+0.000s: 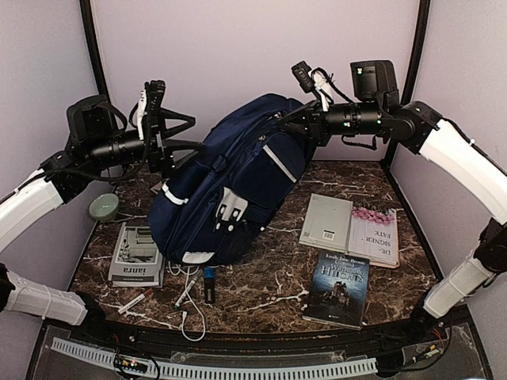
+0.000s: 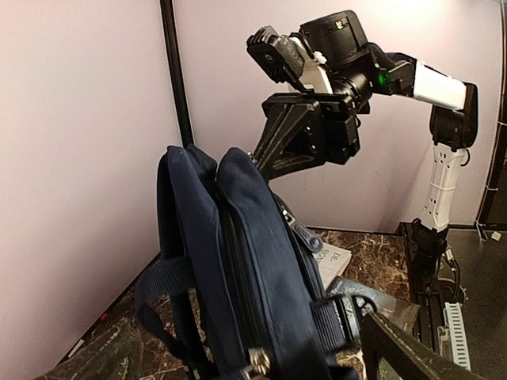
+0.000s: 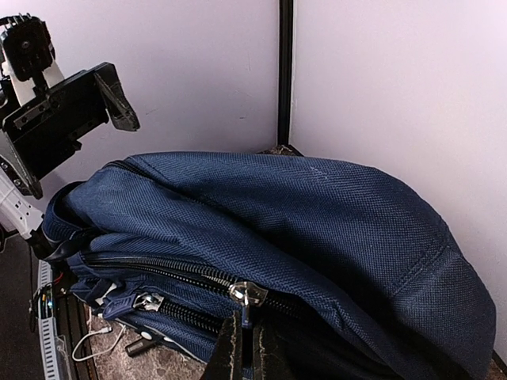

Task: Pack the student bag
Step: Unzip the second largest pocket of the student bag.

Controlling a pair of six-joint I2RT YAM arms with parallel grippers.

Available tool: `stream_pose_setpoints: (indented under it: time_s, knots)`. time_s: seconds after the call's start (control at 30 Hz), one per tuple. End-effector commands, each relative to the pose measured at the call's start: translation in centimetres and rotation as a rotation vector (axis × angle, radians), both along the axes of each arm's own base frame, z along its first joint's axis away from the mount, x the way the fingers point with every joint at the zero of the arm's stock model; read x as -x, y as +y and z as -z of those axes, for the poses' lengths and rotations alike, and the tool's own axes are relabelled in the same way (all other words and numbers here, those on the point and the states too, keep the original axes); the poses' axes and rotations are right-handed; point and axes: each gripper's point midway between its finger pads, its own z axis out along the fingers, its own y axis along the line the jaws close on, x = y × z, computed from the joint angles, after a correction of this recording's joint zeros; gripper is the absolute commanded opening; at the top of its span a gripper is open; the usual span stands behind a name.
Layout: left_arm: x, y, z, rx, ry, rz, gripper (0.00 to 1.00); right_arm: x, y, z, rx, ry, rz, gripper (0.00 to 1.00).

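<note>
The student bag (image 1: pixel 238 190), navy with white trim, leans tilted on the marble table, its top lifted toward the right. My right gripper (image 1: pixel 291 127) is at that top edge, and in the right wrist view its fingers (image 3: pixel 230 352) are shut on the metal zipper pull (image 3: pixel 247 305) of the main zipper. My left gripper (image 1: pixel 194 133) stands wide open at the bag's upper left side. In the left wrist view the bag (image 2: pixel 253 261) fills the space between its spread fingers (image 2: pixel 404 348), which do not grip it.
Two pale books (image 1: pixel 348 229) and a dark paperback (image 1: pixel 337 289) lie right of the bag. A booklet (image 1: pixel 136 257) and a round green dish (image 1: pixel 103 207) lie on the left. Pens, a USB stick (image 1: pixel 209 283) and a white cable (image 1: pixel 190 317) lie in front.
</note>
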Motion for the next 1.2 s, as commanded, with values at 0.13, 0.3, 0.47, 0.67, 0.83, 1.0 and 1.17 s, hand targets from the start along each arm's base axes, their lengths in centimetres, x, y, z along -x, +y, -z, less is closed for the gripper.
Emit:
stream_pose_setpoints:
  time_s: [0.13,0.3,0.47,0.67,0.83,1.0,1.17]
  knots:
    - [-2.9,-4.6,0.3,-0.099,-0.007,-0.068,0.99,-0.1,1.2,-3.8,-0.119,-0.094,-0.02,0.0]
    - [-3.9,-6.0,0.3,-0.122,-0.037,-0.082,0.96,0.3,1.2,-3.9,-0.12,-0.099,-0.035,0.0]
    - [-3.2,-6.9,-0.5,-0.097,-0.085,-0.02,0.14,0.6,1.2,-3.9,-0.119,-0.103,-0.045,0.0]
    - [-1.7,-6.7,-0.2,-0.074,-0.103,0.033,0.0,-0.4,0.1,-3.1,-0.085,-0.109,0.027,0.0]
    - [-2.4,-4.0,-1.2,-0.042,-0.203,-0.129,0.0,-4.0,-4.1,-1.7,-0.082,-0.026,0.184,0.0]
    - [-0.6,-1.3,-3.4,0.034,-0.314,-0.19,0.0,-6.9,-10.0,0.2,-0.116,0.055,0.314,0.0]
    - [1.4,-0.6,-3.0,0.07,-0.349,-0.15,0.0,-8.1,-13.0,4.7,-0.089,0.135,0.385,0.0]
